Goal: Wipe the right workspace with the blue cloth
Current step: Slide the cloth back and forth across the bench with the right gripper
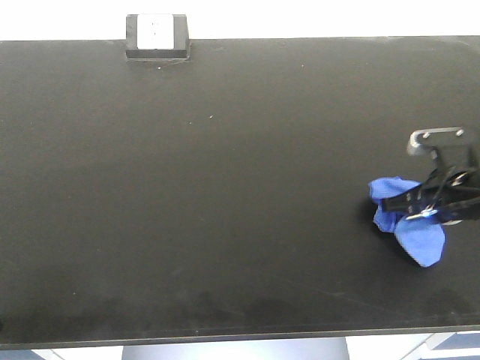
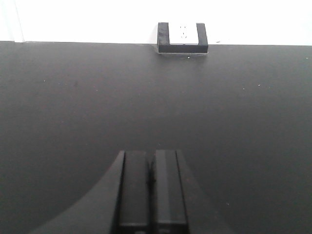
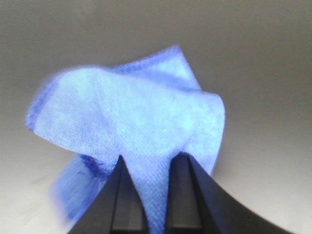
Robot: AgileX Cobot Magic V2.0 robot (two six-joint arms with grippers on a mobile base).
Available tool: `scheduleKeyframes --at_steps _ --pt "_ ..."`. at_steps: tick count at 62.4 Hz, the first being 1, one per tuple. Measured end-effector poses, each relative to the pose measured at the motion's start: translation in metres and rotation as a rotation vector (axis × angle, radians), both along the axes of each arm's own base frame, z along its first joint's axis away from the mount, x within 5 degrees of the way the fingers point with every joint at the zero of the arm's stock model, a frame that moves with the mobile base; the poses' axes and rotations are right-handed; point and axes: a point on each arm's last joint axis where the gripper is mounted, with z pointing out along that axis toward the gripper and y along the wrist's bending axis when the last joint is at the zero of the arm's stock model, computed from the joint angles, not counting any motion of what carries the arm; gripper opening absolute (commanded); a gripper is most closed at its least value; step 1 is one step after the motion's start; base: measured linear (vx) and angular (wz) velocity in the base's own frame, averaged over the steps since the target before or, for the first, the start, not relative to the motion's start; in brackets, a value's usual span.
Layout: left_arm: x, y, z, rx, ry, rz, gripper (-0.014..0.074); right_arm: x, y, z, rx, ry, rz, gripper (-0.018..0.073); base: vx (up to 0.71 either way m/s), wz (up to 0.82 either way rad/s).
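Note:
The right workspace point(image 1: 225, 187) is a wide matte black bench top. At its right side the blue cloth point(image 1: 405, 217) is held bunched above the surface, with my right gripper point(image 1: 424, 206) shut on it. In the right wrist view the blue cloth point(image 3: 131, 117) fills the middle, and a fold of it is pinched in my right gripper point(image 3: 155, 163). My left gripper point(image 2: 151, 161) is shut with nothing in it, hovering over bare black bench top point(image 2: 73, 97). It does not show in the front view.
A small black box with a white face point(image 1: 157, 36) stands at the bench's back edge, left of centre; the same black box point(image 2: 182, 37) shows in the left wrist view. A white wall runs behind. The bench's front edge point(image 1: 240, 336) lies near the bottom.

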Motion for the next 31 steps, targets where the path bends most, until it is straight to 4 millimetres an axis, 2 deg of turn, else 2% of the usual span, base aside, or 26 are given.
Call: scheduleKeyframes --at_steps 6,10,16,24,31 --pt "0.000 0.000 0.000 0.000 0.000 0.000 -0.0006 0.006 0.004 -0.007 0.008 -0.007 -0.003 0.0000 0.00 0.00" --pt "0.000 0.000 0.000 0.000 0.000 0.000 -0.0006 0.008 0.015 -0.008 0.006 -0.025 0.039 0.0000 0.00 0.00" --pt "0.000 0.000 0.000 0.000 0.000 0.000 -0.0006 0.005 0.051 -0.007 -0.008 -0.044 0.193 0.0000 0.00 0.00" --pt "0.000 0.000 0.000 0.000 0.000 0.000 -0.0006 -0.010 0.109 -0.007 -0.011 -0.066 0.423 0.0000 0.00 0.00" --pt "0.000 0.000 0.000 0.000 0.000 0.000 -0.0006 -0.015 0.123 -0.006 -0.008 -0.076 0.473 0.0000 0.00 0.00"
